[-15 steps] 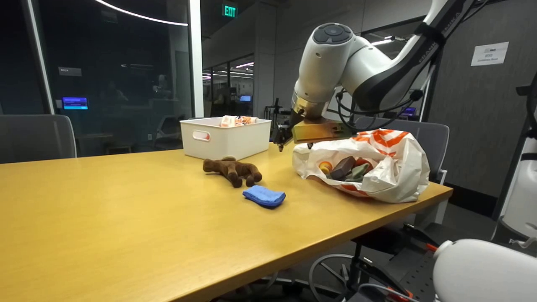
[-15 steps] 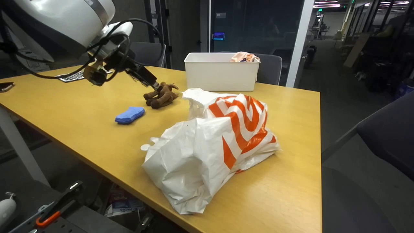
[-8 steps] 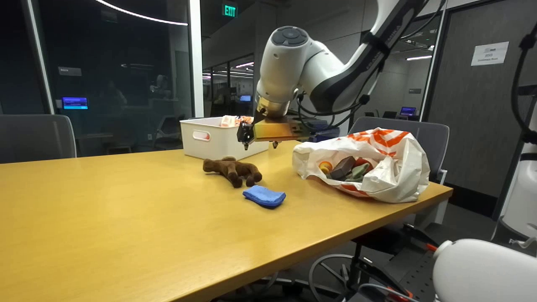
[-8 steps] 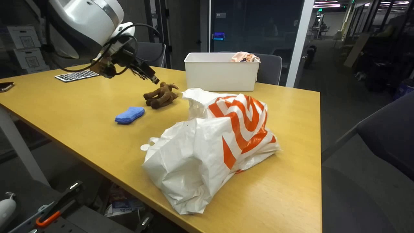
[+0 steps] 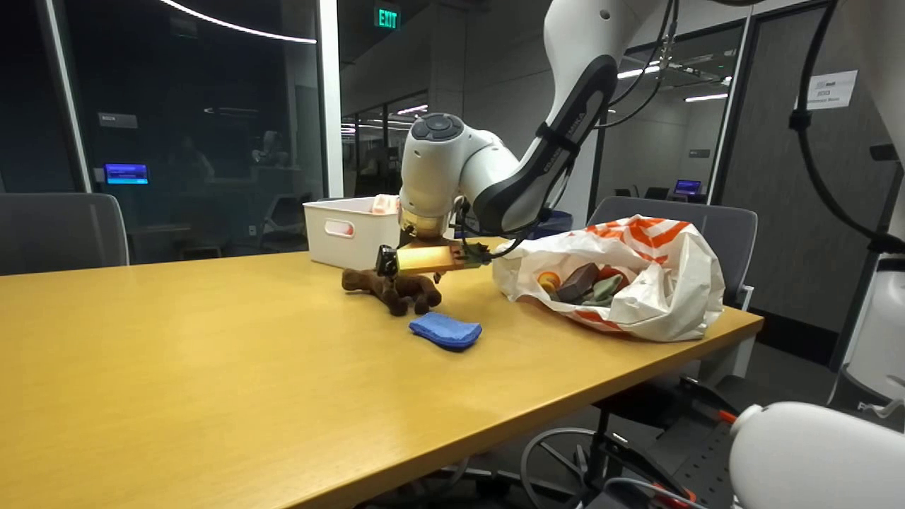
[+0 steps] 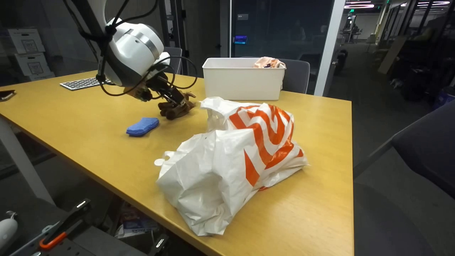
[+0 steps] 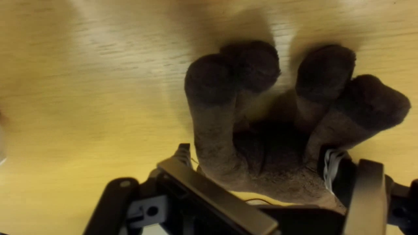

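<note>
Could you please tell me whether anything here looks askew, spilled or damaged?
Nothing looks plainly damaged or spilled. Slightly askew is the white plastic bag, slumped on its side with its mouth gaping and its contents showing. The brown plush toy also lies on its side, straddled by the open gripper.

A folded blue cloth [image 5: 445, 331] lies on the wooden surface [image 5: 212, 353], near a slumped white-and-orange plastic bag [image 5: 668, 290] whose open mouth shows mixed items [image 5: 580, 281]. A white bin [image 6: 243, 84] stands there too, patterned fabric [image 6: 269, 63] showing above its rim. In an exterior view a keyboard [image 6: 81, 84] also lies there; a green EXIT sign [image 5: 387, 18] glows in the background.
</note>
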Controlling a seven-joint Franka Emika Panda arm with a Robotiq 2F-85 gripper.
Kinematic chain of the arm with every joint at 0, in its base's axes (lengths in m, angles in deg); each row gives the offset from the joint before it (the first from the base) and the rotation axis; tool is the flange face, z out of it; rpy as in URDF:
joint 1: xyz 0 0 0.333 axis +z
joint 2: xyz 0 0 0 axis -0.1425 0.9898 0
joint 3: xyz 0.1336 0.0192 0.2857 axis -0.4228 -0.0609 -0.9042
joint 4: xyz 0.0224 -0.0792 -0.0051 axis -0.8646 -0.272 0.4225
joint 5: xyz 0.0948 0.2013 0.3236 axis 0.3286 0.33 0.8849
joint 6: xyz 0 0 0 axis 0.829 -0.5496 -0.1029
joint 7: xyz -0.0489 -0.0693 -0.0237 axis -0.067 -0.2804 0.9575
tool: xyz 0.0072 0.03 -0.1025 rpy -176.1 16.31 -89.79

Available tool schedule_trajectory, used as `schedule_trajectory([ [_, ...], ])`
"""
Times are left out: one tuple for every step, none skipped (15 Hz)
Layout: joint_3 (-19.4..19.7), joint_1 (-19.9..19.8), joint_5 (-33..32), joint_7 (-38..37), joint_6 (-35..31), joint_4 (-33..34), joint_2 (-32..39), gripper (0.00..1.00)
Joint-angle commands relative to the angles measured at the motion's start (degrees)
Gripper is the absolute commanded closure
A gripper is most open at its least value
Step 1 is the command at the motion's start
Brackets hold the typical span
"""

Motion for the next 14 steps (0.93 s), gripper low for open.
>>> schedule_trajectory([
  [0.0, -0.5, -0.1, 3.2, -1.3, 4.8, 4.0, 0.26],
  [0.0, -0.7, -0.2, 3.2, -2.2, 5.2, 4.3, 0.34],
  [0.0, -0.8, -0.4, 3.0, -2.8, 5.4, 4.4, 0.42],
  [0.0, -0.9, -0.5, 2.7, -3.2, 5.6, 4.4, 0.48],
  [0.1, -0.8, -0.8, 2.1, -3.6, 5.6, 4.3, 0.57],
  [0.0, -0.8, -0.7, 1.9, -3.7, 5.6, 4.1, 0.64],
  [0.0, -0.9, -0.6, 1.7, -4.2, 5.4, 3.9, 0.73],
  [0.1, -0.9, -1.0, 1.2, -4.8, 5.3, 3.8, 0.8],
  [0.0, -1.0, -0.8, 1.1, -5.1, 5.0, 3.6, 0.87],
  [0.1, -1.1, -0.8, 1.0, -5.5, 5.0, 3.6, 0.95],
  [0.1, -1.1, -0.7, 0.7, -5.9, 4.8, 3.5, 0.94],
  [0.0, -1.2, -0.4, 0.7, -6.0, 4.7, 3.3, 0.97],
  [0.1, -1.3, -0.5, 0.3, -6.6, 4.3, 3.0, 0.94],
  [0.1, -1.4, -0.5, -0.2, -6.9, 4.0, 2.5, 0.94],
])
